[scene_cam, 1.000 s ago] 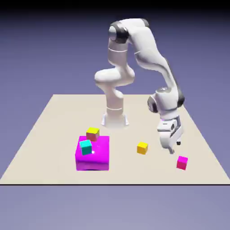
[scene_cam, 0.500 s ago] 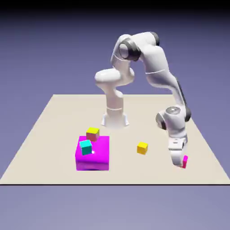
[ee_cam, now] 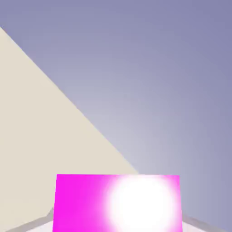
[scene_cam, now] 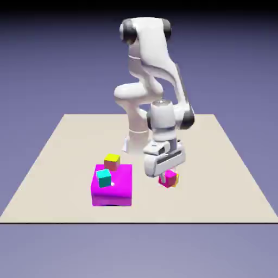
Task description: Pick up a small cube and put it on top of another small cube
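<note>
Left of the yellow cube (scene_cam: 175, 181), well apart on the desk (scene_cam: 49, 163), stands the large magenta block (scene_cam: 112, 187), a teal cube (scene_cam: 103, 177) on its top and a yellow-topped cube (scene_cam: 112, 161) at its far edge; neither has moved in the last second. The change is at the yellow cube: a second ago the gripper (scene_cam: 161, 175) hung over the small magenta-pink cube (scene_cam: 169, 177) lying well off toward the exterior view's right; half a second ago it was down around it. Now the jaws are clamped on that cube, and it is held in the air in front of the yellow one, hiding most of it. Contact cannot be told. Transport looks unfinished; release likely remains. In the hand view the small cube (ee_cam: 118, 204) fills the lower middle between the jaws, its face square to the camera and edges level. A cube has no long axis.
</note>
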### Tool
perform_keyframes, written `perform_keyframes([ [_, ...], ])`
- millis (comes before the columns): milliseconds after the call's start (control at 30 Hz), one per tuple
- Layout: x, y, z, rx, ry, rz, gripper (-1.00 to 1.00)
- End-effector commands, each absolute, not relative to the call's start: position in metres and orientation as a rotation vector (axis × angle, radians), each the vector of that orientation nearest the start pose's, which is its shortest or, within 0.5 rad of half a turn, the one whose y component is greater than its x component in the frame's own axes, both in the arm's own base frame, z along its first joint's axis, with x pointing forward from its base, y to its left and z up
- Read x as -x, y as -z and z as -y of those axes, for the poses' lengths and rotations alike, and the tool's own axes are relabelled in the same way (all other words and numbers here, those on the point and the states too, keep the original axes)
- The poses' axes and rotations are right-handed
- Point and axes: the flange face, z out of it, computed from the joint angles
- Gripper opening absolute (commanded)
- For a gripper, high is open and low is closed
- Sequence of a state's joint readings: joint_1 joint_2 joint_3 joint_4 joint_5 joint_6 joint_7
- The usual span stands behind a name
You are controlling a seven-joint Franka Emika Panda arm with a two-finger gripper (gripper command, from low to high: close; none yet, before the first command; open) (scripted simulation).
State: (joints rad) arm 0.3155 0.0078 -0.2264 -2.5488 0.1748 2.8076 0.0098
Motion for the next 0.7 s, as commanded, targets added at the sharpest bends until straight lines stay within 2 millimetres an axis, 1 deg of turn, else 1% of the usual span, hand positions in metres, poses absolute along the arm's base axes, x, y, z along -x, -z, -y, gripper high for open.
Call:
perform_keyframes([
  [0,-0.473,-0.299,-0.02,3.026,0.378,-0.154,-1.0],
  [67,-0.465,-0.311,0.02,3.018,0.381,-0.263,-1.0],
  [167,-0.446,-0.327,0.076,2.987,0.378,-0.426,-1.0],
  [267,-0.42,-0.337,0.127,2.936,0.367,-0.582,-1.0],
  [333,-0.401,-0.34,0.155,2.895,0.357,-0.673,-1.0],
  [367,-0.401,-0.34,0.155,2.895,0.357,-0.673,-1.0],
  [533,-0.411,-0.306,0.151,2.883,0.355,-0.662,-1.0],
  [667,-0.414,-0.277,0.151,2.892,0.357,-0.671,-1.0],
])
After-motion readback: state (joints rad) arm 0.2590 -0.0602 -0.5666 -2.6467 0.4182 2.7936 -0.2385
